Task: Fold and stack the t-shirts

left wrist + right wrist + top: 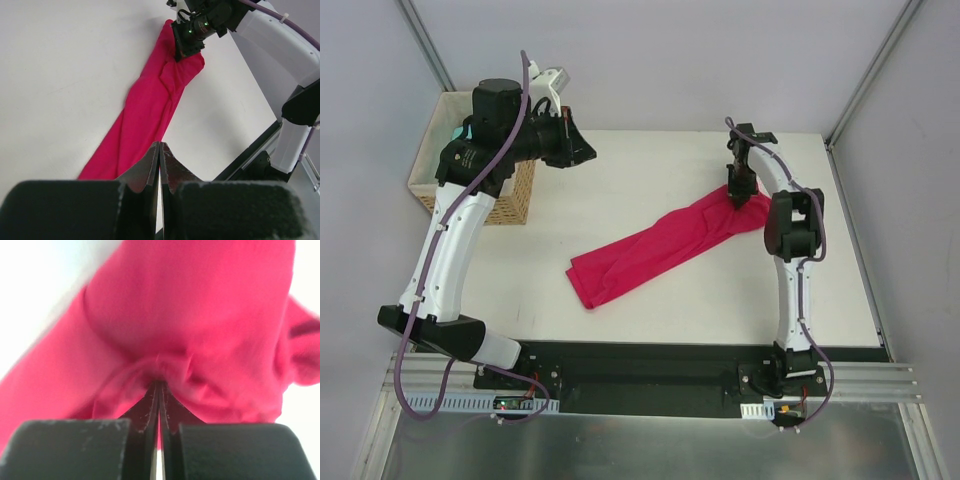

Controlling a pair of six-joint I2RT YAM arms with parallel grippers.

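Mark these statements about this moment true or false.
1. The right gripper is shut on the pink shirt. True.
2. The left gripper holds the shirt's other end. False: it is shut on nothing, held away from the shirt.
3. The shirt is folded into a neat square. False: it stretches in a long bunched strip across the table.
4. The basket stands at the table's left side. True.

A white table (650, 180) bears a crimson t-shirt (640, 262) and wicker basket (510, 200).
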